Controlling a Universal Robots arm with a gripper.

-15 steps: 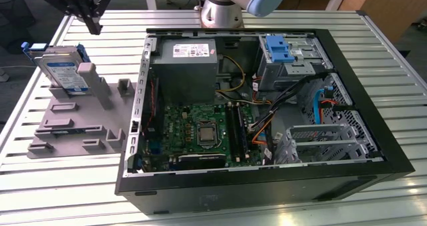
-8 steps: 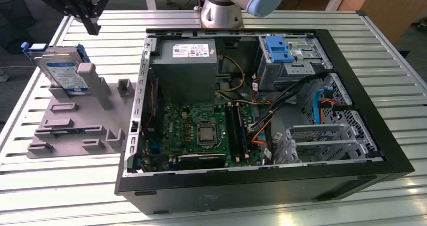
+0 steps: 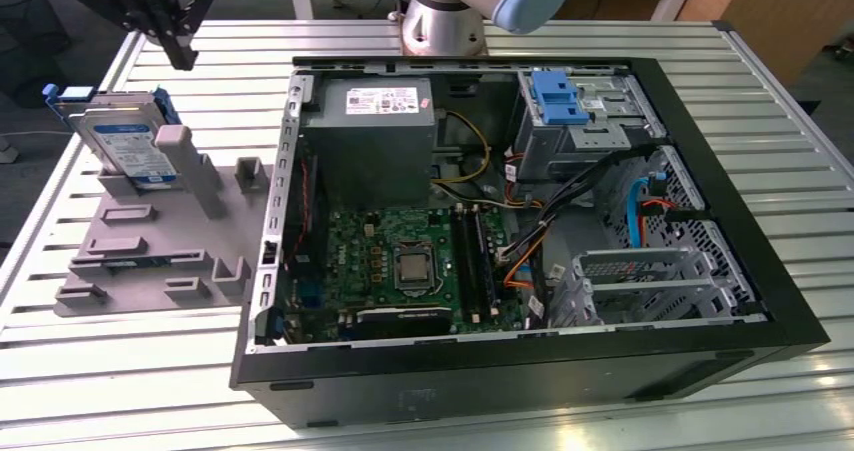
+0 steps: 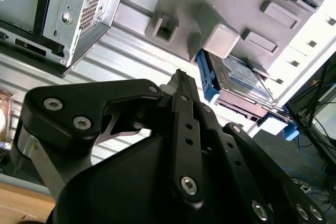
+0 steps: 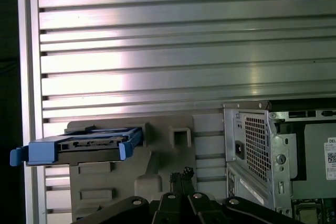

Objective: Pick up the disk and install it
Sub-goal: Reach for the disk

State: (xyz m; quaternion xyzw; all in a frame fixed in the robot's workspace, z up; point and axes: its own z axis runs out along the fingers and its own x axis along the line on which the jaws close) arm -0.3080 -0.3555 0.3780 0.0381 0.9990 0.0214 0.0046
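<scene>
You see the disk (image 5: 79, 145) seated edge-on in the grey fixture (image 5: 100, 195) on the slatted table (image 5: 157, 51). The gripper (image 5: 181, 174), fingertips together, hangs over the fixture, between disk and computer case (image 5: 262, 156).

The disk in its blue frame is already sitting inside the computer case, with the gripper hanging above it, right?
No. In the exterior view the disk stands in the grey holder beside the computer case, at the exterior view's left, not inside it. The gripper does hang above it.
</scene>
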